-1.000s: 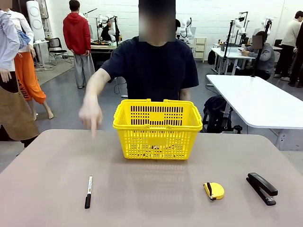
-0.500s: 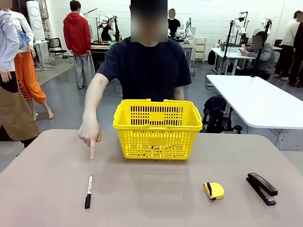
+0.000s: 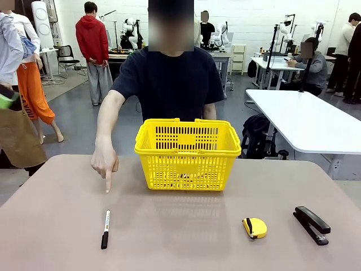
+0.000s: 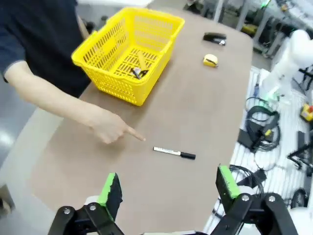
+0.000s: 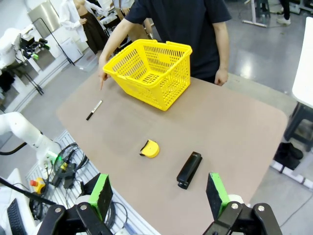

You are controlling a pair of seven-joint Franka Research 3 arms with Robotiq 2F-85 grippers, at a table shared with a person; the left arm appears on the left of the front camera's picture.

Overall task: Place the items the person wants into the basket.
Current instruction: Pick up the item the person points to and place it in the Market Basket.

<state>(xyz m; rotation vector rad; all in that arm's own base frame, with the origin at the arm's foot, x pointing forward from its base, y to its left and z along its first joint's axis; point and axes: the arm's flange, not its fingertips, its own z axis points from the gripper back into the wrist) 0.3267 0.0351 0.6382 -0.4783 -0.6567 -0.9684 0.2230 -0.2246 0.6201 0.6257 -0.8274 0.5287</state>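
Brown table [image 3: 186, 243]: slim marker [image 3: 105, 221], white barrel, black end; left gripper [image 4: 167, 182] & right gripper [image 5: 159, 190] both apart.

The basket [image 3: 187, 153] is of yellow plastic, smooth and a little shiny, with slotted walls. The table [image 3: 186, 240] has a smooth grey-brown top, almost matt, which gives a faint reflection of the basket. The marker [image 3: 105, 221] looks like smooth plastic, black and white. The tape measure [image 3: 255, 227] has a yellow plastic shell. The stapler [image 3: 311, 224] is black with a light gloss. The person's T-shirt [image 3: 169, 84] is dark matt cloth. The pads [image 4: 108, 188] of the left gripper [image 4: 168, 191] are green and matt.
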